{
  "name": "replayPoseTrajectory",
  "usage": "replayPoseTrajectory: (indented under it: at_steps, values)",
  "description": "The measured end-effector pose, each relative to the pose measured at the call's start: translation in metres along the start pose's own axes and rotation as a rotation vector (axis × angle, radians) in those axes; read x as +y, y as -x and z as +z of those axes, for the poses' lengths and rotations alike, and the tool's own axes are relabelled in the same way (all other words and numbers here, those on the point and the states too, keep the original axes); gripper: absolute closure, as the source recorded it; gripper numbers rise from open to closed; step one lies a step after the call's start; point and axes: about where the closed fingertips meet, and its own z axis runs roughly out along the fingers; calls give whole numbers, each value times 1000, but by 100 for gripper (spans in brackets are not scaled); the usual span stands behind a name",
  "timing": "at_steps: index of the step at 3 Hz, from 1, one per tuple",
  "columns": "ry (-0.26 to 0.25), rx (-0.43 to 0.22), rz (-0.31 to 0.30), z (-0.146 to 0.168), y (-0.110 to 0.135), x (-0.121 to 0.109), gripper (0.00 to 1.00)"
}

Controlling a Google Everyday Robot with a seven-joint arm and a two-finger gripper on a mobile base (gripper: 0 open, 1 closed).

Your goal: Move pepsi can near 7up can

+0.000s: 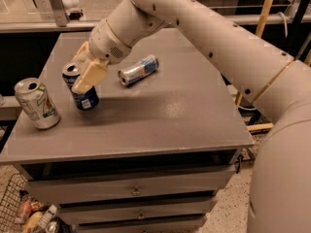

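The pepsi can (pixel 85 98) is dark blue with a silver top and is tilted to the left over the grey table (pixel 160 115). My gripper (pixel 83 79) is shut on the pepsi can, its cream fingers (pixel 90 75) across the can's upper half. The 7up can (pixel 37 104), pale silvery-white with green and red marks, stands near the table's front left edge, a short gap left of the pepsi can.
A slim silver-and-blue can (pixel 139 70) lies on its side right of the gripper. My arm (pixel 204 33) reaches in from the upper right. Drawers (pixel 131 191) sit below the table top. A wire basket (pixel 19 212) with items is at the lower left.
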Motion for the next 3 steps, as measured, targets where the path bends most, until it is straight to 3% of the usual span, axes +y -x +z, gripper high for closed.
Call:
replayPoseTrajectory:
  at_steps: [2,3]
  values:
    - [25,-20,11,22,4,-6,100]
    - [30,-21,10,24,5,-5,81]
